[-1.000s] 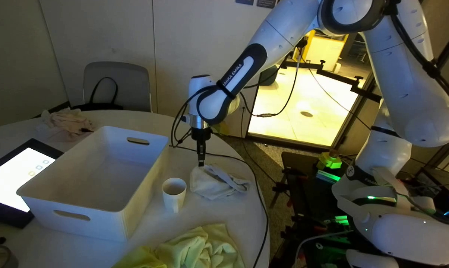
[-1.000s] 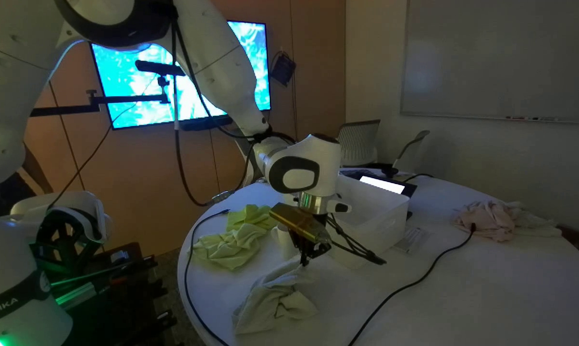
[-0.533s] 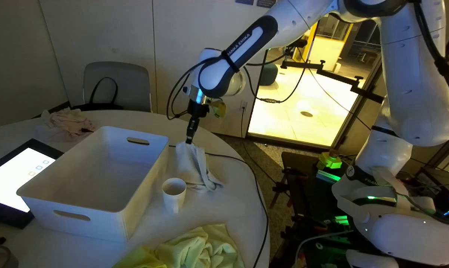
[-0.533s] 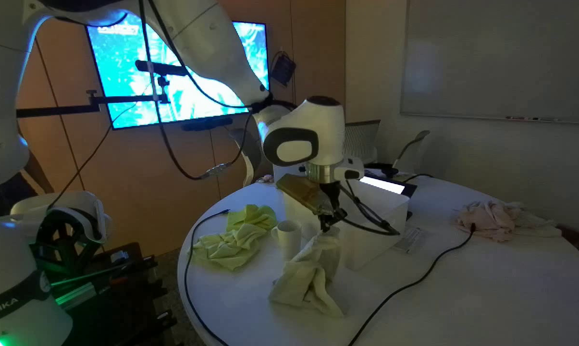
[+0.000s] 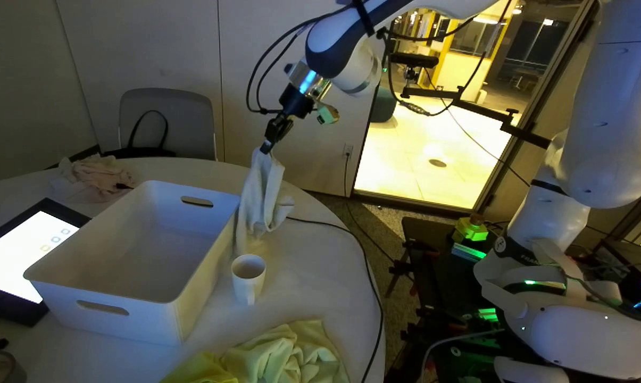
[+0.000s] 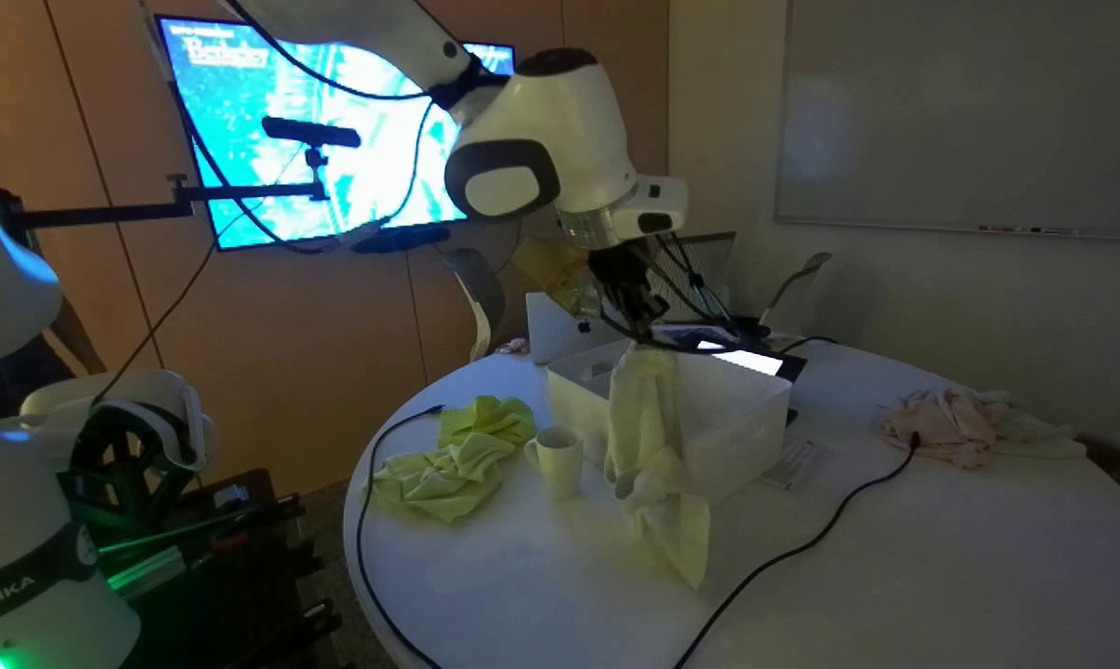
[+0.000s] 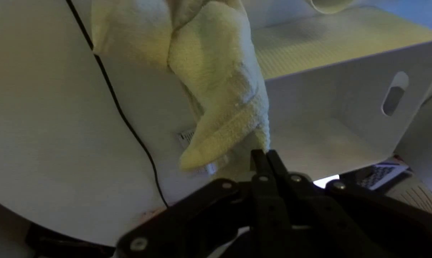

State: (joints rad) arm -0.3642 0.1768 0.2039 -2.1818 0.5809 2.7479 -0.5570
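Off-white and nubby, a single cloth hangs in long, twisted folds from the black tool, whose fingers are pressed together, pinching its top end. In an exterior view the cloth sits just right of centre, in front of a white bin; its lower end tapers to a point, and whether that brushes the white desk is unclear. In the wrist view it runs from the tool's tips, at lower centre, up to the top edge, thick and softly creased.

A wall screen at upper left carries a word that looks like "Berkeley", under a line too blurred to read. "EMIKA" marks the arm's base at lower left, and a silver laptop bears an Apple logo.

Counted on the desk: one bin, with two handle slots showing in an exterior view; one white mug near it; one glowing display with three small icons, at far left; one pinkish heap of fabric, at left; and a crumpled yellow-green bundle at bottom centre, whether one piece or two cannot be told.
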